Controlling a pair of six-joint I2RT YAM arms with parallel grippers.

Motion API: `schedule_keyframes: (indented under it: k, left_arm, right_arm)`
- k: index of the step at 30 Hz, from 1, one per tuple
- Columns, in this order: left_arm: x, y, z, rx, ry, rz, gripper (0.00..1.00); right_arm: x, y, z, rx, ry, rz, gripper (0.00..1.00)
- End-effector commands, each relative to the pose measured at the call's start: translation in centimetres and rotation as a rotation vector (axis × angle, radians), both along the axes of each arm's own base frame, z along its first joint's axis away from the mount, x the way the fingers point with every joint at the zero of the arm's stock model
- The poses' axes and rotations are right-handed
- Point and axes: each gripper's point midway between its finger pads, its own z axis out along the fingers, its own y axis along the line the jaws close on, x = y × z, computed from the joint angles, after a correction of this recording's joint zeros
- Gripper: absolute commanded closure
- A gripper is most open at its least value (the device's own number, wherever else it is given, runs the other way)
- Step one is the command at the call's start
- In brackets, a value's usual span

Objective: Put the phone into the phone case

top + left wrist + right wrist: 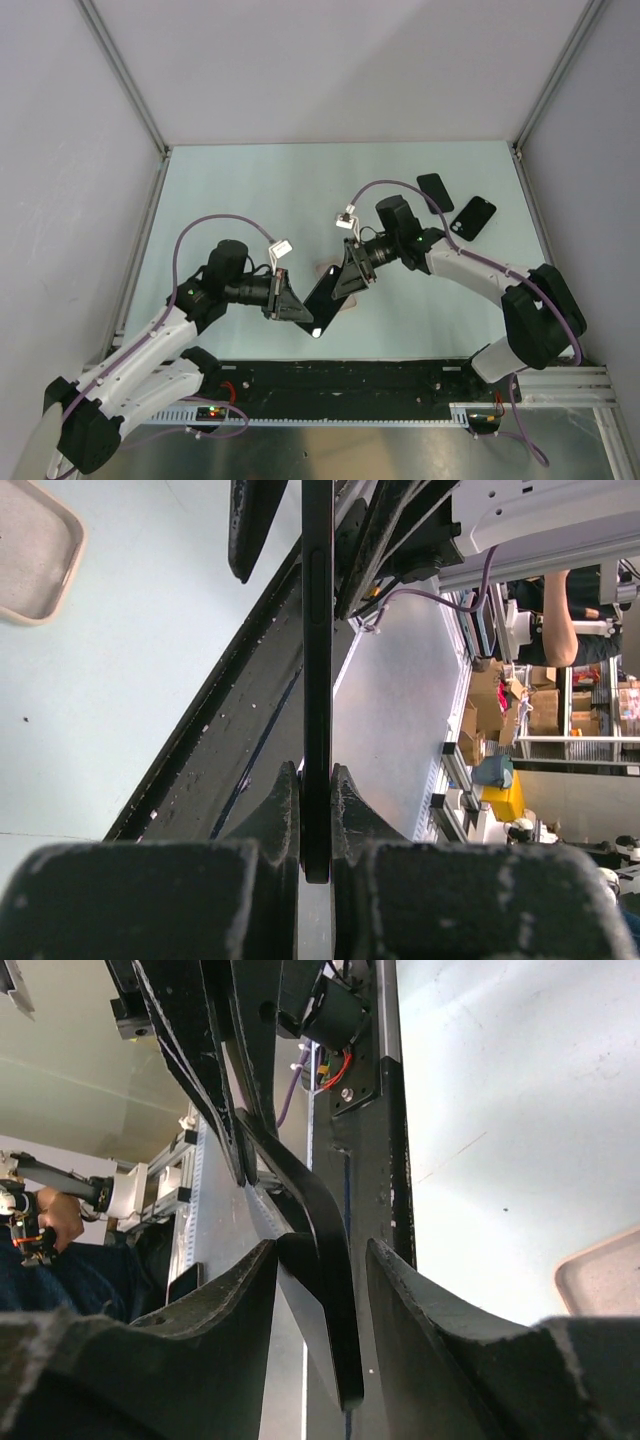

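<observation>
The phone is held off the table near its 6 o'clock edge, between the two grippers. Its 8 o'clock end is pinched by the left gripper, whose jaws are closed hard on both faces; in that wrist view the phone is seen edge-on and upright. The 1 o'clock end is straddled by the right gripper, whose jaws stand part open. There the phone is seen tilted, close to one finger with a slit shown at the other, so a grip cannot be told. A black case and a second black slab are laid near each other, not touching, at the table's 2 o'clock. A beige rimmed piece is seen on the table at the left wrist view's 10 o'clock corner.
</observation>
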Motion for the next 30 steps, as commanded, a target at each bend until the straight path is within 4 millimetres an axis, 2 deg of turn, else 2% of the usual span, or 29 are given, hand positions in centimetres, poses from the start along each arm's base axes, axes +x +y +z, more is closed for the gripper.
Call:
schedule_keyframes:
  k: [1, 12, 14, 20, 21, 26, 27, 28, 30]
  left_arm:
    - [0.2, -0.4, 2.6, -0.067, -0.115, -0.034, 1.00]
    - [0.0, -0.6, 2.3, -0.059, -0.115, -0.048, 1.00]
    - [0.0, -0.7, 2.3, -0.056, -0.117, -0.047, 1.00]
    - [0.4, -0.8, 2.0, -0.044, -0.115, -0.040, 0.99]
    - [0.4, -0.8, 2.0, -0.041, -0.115, -0.038, 0.95]
    - [1.9, -0.8, 2.1, -0.008, -0.150, 0.026, 0.36]
    - [2.3, -0.7, 2.2, 0.006, -0.163, 0.041, 0.27]
    - [2.9, -0.6, 2.1, 0.030, -0.173, 0.069, 0.20]
    - [4.7, -0.2, 2.0, 0.088, -0.206, 0.148, 0.13]
  right_arm:
    - [-0.1, -0.8, 2.1, 0.080, -0.031, 0.007, 0.55]
    - [-0.5, -0.1, 3.6, 0.144, -0.032, 0.034, 0.61]
    - [-0.7, -0.1, 3.8, 0.146, -0.037, 0.040, 0.67]
    - [-1.1, -0.3, 3.5, 0.142, -0.035, 0.037, 0.95]
    - [-1.1, -0.3, 3.3, 0.140, -0.032, 0.036, 0.97]
    - [-0.5, -0.5, 3.0, 0.133, -0.027, -0.012, 1.00]
    - [-0.2, -0.6, 3.0, 0.130, -0.020, -0.028, 1.00]
    - [0.2, -0.8, 2.9, 0.124, -0.009, -0.055, 1.00]
    - [1.5, -1.3, 2.7, 0.108, 0.012, -0.129, 1.00]
